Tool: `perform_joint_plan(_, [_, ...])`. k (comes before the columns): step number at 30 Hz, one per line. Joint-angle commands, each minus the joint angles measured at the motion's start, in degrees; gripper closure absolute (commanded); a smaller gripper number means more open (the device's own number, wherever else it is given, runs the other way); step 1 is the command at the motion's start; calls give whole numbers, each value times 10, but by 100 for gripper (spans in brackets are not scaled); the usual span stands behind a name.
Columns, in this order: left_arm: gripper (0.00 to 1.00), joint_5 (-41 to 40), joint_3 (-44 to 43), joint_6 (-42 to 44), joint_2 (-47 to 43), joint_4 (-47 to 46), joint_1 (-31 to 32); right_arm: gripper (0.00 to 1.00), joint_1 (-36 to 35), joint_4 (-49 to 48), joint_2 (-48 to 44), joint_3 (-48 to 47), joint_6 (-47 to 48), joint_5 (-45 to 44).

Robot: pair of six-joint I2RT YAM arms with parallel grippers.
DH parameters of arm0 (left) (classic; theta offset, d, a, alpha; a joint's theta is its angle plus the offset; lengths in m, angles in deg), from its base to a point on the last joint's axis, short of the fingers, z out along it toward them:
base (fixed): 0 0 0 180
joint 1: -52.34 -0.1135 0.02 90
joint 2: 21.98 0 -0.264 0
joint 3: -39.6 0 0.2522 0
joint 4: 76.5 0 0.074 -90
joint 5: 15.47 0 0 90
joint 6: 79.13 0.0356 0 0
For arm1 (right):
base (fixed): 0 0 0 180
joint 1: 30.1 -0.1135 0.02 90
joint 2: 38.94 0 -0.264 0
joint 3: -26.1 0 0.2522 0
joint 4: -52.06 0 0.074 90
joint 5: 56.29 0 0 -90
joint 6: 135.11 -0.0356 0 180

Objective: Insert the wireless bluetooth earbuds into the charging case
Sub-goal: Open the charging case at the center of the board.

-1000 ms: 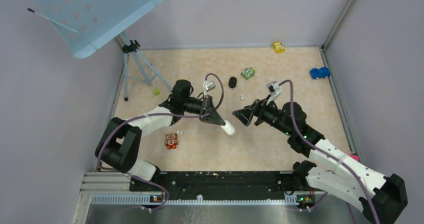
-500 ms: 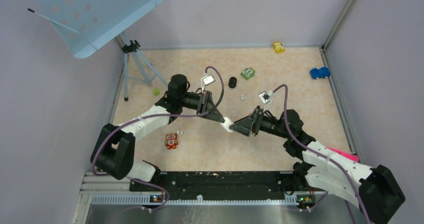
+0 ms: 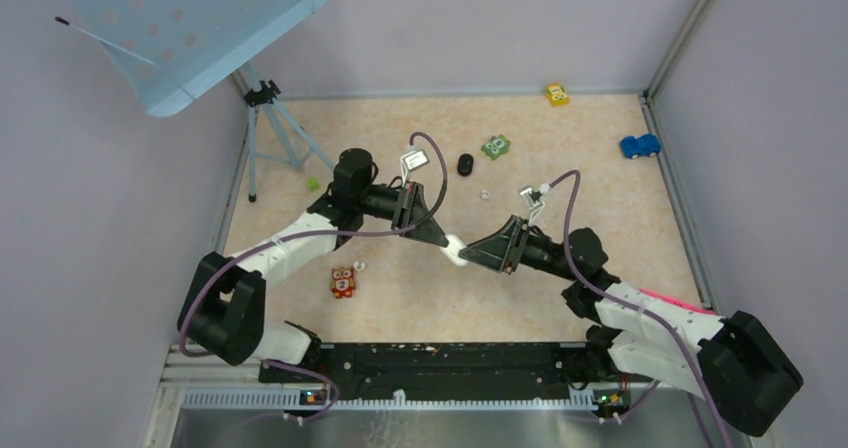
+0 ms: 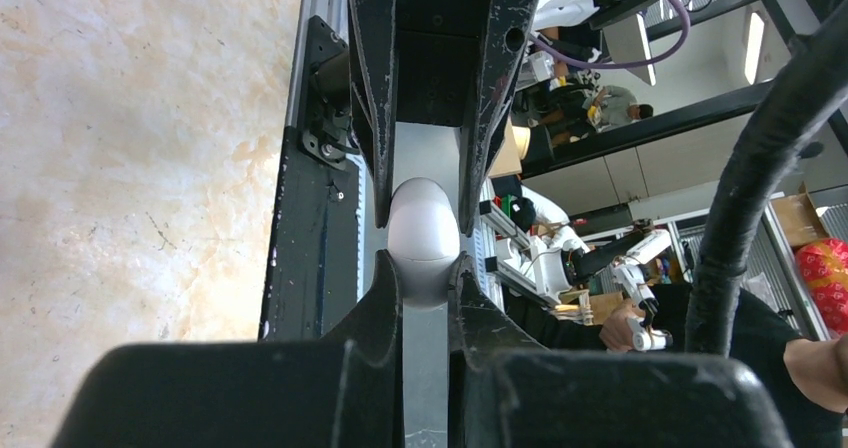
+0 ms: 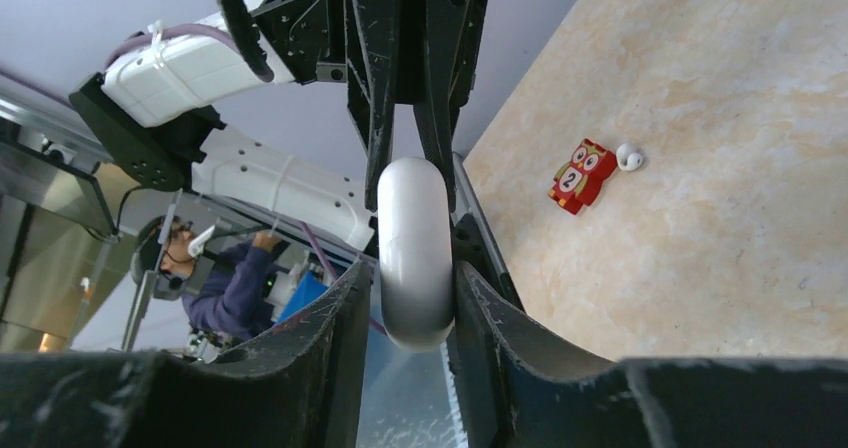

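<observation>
- Top external first: high over the table, meeting tip to tip, left gripper and right gripper.
- Pinched between the two, off the surface: charging case, white and pill-shaped. Squeezed narrow on one end by the left, narrow on the other end by the right, plain in both wrist views. Looks closed, with no open lid to be seen.
- Lying loose on the table, well apart from the case: white earbud just beside the red owl toy, and a second white earbud farther back. None seated yet.
- Step in hand, by judgement: a two-handed hold on the case, either to pass it across or to pry up the lid.
- Next, probably: keep one grip firm, work the lid up with the other without letting the smooth shell slip, then go for a bud.
- Against a second ago: then apart, right fingers spread and empty, case in the left alone. Joined by half a second ago; since then hardly shifted, only the right elbow a little further in.
</observation>
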Motion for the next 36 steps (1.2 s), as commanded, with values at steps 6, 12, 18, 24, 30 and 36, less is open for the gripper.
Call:
perform_joint_plan(6, [100,0,-4,21,-30,-17,0,72,4,-345,115,45,-179,-44])
perform_joint_plan(12, [100,1,11,21,-43,-26,0,75,4,-517,219,46,-256,-56])
perform_joint_plan(18, [100,15,13,28,-58,-29,0,74,-1,-516,239,24,-255,-44])
perform_joint_plan(24, [100,20,14,32,-67,-28,0,59,-1,-517,254,25,-251,-59])
perform_joint_plan(30, [100,23,9,36,-73,-23,-1,55,-1,-518,262,29,-248,-62])
perform_joint_plan(36, [100,20,9,51,-73,-4,-1,40,-1,-516,248,30,-244,-60])
